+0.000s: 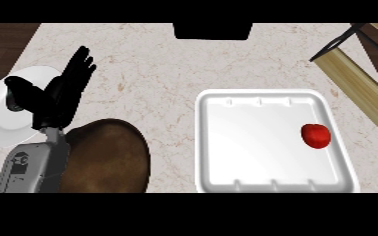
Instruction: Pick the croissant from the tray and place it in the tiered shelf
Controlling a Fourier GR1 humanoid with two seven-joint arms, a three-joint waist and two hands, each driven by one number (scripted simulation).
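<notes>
Left hand rests open, fingers straight, over the bench; right hand unseen. The tray holds only a red object, so a grasp risks taking the wrong item.

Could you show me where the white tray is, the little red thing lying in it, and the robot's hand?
White tray [221,130]: head view, on a bare part of its floor.
Red thing [316,135]: head view, on its middle, near the tray's right side.
Left hand [63,92]: head view, on the palm, fingers straight.

A white tray holds a red item near its right wall; the left hand rests open at left.
</notes>
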